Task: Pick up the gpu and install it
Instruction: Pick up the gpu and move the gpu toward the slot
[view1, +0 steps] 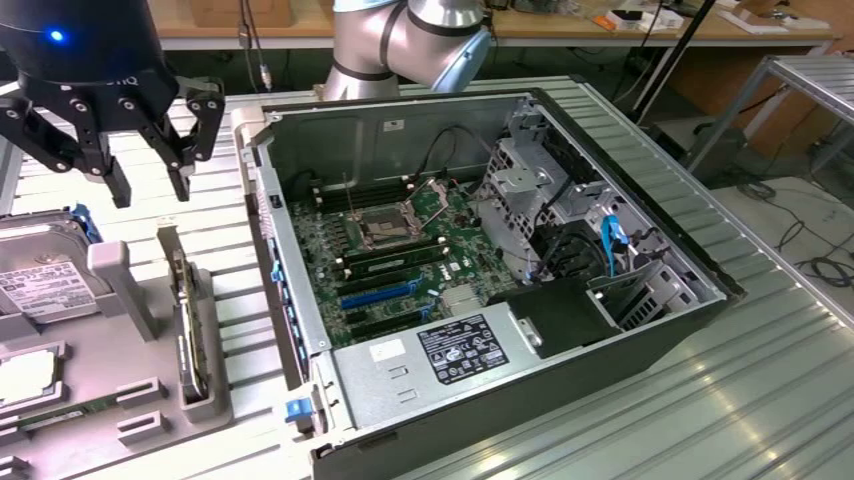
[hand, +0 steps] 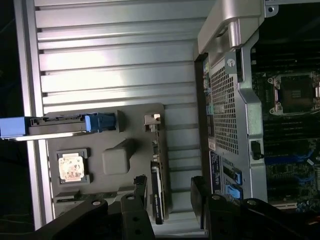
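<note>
The card (view1: 187, 320) below the claw (view1: 150, 192) stands on edge in a grey holder (view1: 114, 290), whose slot hides its lower edge. The hard drive (view1: 47, 240) beside the claw is cut off by the picture edge. The print on its label (view1: 40, 288) is too small to read.

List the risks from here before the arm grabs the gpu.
1. The gpu stands on its thin edge in the grey holder; the open gripper hangs above it, so an off-centre close might tilt or wedge it.
2. The computer case wall sits right beside the holder; the finger on that side might strike it going down.
</note>
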